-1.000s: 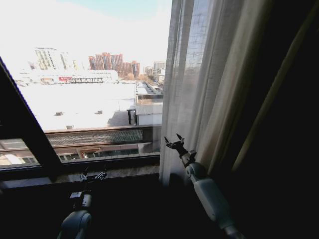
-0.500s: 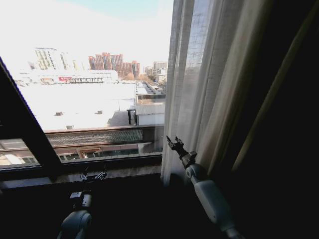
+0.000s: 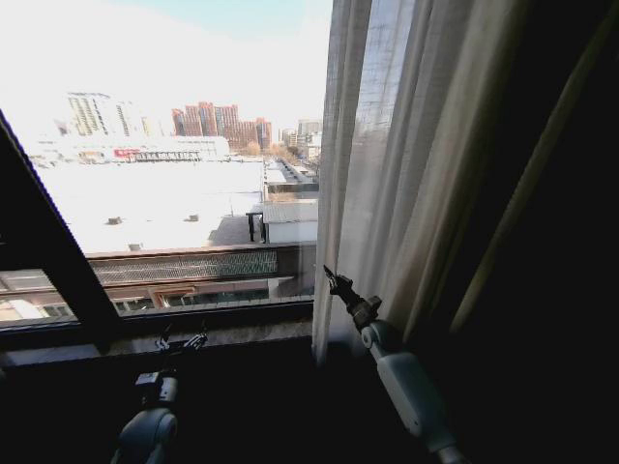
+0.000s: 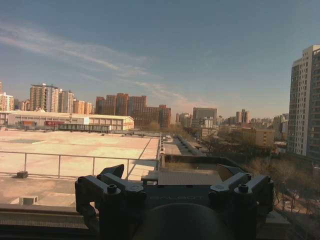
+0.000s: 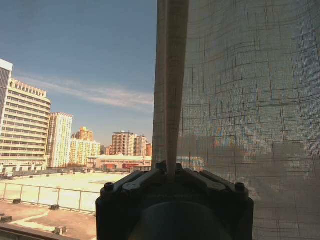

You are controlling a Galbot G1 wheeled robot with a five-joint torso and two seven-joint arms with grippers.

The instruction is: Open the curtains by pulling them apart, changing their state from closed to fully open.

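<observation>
Sheer white pleated curtains [image 3: 387, 164] hang bunched on the window's right side. Right gripper [image 3: 333, 281] has its fingers pressed together, pinching the curtain's leading edge [image 5: 169, 100]. Left gripper [image 3: 182, 341] rests low by the dark sill [image 3: 222, 333], fingers spread.

The window sill [image 3: 232, 333] is the supporting surface: a pale ledge running along the base of the dark window frame [image 3: 58, 261]. The lower hem of the curtains [image 3: 387, 174] hangs at the sill's right end. Whether the fabric touches the sill cannot be determined.
</observation>
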